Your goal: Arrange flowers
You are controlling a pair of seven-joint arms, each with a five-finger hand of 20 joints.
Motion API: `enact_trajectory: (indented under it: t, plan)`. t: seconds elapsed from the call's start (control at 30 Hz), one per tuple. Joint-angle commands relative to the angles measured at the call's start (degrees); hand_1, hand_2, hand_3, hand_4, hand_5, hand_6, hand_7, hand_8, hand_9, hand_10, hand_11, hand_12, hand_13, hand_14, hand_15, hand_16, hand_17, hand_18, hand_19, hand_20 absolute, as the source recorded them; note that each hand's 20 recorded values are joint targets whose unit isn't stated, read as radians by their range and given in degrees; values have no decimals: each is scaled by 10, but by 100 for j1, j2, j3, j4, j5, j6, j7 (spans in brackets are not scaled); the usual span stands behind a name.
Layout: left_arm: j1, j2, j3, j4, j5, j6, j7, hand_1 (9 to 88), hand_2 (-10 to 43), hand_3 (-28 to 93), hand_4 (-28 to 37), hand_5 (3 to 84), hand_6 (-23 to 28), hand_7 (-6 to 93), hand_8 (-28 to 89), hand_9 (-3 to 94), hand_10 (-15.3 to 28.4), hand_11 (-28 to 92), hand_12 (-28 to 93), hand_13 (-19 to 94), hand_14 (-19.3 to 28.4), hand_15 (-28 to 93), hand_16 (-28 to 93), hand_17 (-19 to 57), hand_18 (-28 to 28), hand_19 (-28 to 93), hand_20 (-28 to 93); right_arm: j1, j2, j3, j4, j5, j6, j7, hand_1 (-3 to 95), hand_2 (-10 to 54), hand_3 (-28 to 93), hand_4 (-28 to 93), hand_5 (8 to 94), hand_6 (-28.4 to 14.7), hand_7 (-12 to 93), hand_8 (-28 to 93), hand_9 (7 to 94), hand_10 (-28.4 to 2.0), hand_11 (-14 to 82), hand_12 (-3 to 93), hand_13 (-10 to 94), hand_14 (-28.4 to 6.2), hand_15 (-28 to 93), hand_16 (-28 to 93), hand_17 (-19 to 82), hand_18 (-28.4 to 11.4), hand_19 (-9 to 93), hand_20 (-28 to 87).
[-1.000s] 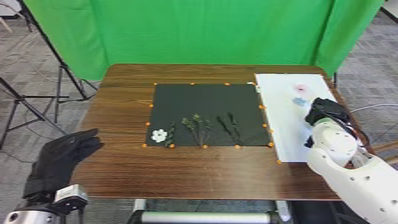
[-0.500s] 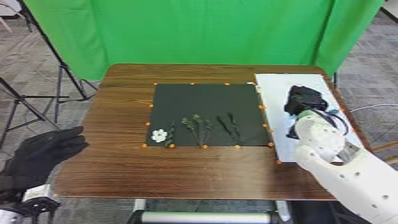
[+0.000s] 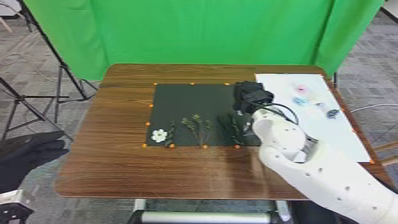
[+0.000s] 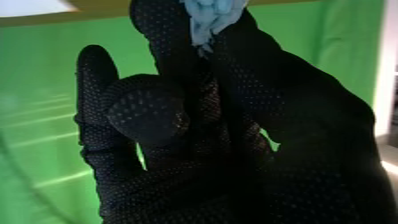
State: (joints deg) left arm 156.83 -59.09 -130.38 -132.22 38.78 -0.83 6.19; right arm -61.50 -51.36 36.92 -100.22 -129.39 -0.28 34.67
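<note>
While pinching blue flower [image 4: 213, 19] in right hand [image 3: 252, 96], upper centre, with left hand [image 3: 28, 154] open, lower left, should next place it onto black sheet [image 3: 191, 102].

Saw the left hand [image 3: 27, 152] cut off by the head view's left edge. Found the mat's [image 3: 191, 100] far right corner hidden under the right hand [image 3: 252, 95], and the paper's [image 3: 346, 132] near left corner behind the arm [image 3: 320, 170]. Could not make out petals on the pink flower [image 3: 301, 88] or name the dark bit [image 3: 332, 113], both too small and blurred. In the right wrist view, found the held flower [image 4: 213, 17] cut off by the edge, base hidden between dark fingers [image 4: 160, 35].
</note>
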Motion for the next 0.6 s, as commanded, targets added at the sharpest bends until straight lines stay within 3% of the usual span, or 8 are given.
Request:
enact_trajectory:
  t: [0.03, 0.1, 0.2, 0.4, 0.6]
  plan:
    - [4, 320, 365, -82, 34, 186, 239, 281, 58, 778, -165, 522, 159, 138, -81, 423, 233, 381, 112, 302, 284, 624, -130, -83, 235, 600, 191, 439, -924, -355, 464, -449, -44, -426, 581, -95, 778, -283, 769, -24, 342, 38, 879, -61, 208, 404, 797, -49, 706, 257, 286, -210, 858, 38]
    - [-96, 280, 385, -98, 65, 58, 128, 281, 58, 778, -165, 520, 159, 139, -81, 422, 232, 381, 112, 300, 284, 623, -129, -84, 234, 599, 189, 450, -1137, -340, 589, -485, -123, -491, 580, -95, 778, -283, 767, -23, 345, 34, 878, -60, 207, 403, 797, -49, 706, 257, 286, -208, 855, 42]
    - [-187, 335, 470, -96, 130, 54, 116, 280, 57, 779, -165, 519, 158, 139, -82, 420, 232, 383, 112, 302, 284, 623, -128, -85, 234, 600, 189, 463, -1432, -334, 781, -570, -152, -618, 578, -95, 779, -283, 764, -21, 351, 30, 877, -59, 208, 405, 795, -48, 707, 258, 284, -205, 850, 47]
    - [-414, 588, 812, -1, 77, 258, 273, 281, 56, 779, -166, 518, 158, 140, -82, 420, 233, 384, 111, 301, 284, 623, -127, -84, 233, 601, 190, 436, -2153, -246, 1218, -782, -78, -791, 573, -95, 779, -283, 757, -17, 363, 21, 876, -56, 208, 404, 794, -44, 706, 258, 279, -200, 840, 59]
    - [-805, 799, 1160, 113, 73, 261, 295, 281, 56, 781, -167, 518, 157, 141, -83, 418, 234, 385, 110, 297, 284, 623, -127, -84, 231, 600, 188, 240, -2692, -56, 1530, -1004, -94, -783, 571, -95, 778, -283, 753, -13, 370, 9, 875, -54, 205, 401, 793, -42, 704, 257, 277, -197, 834, 67]
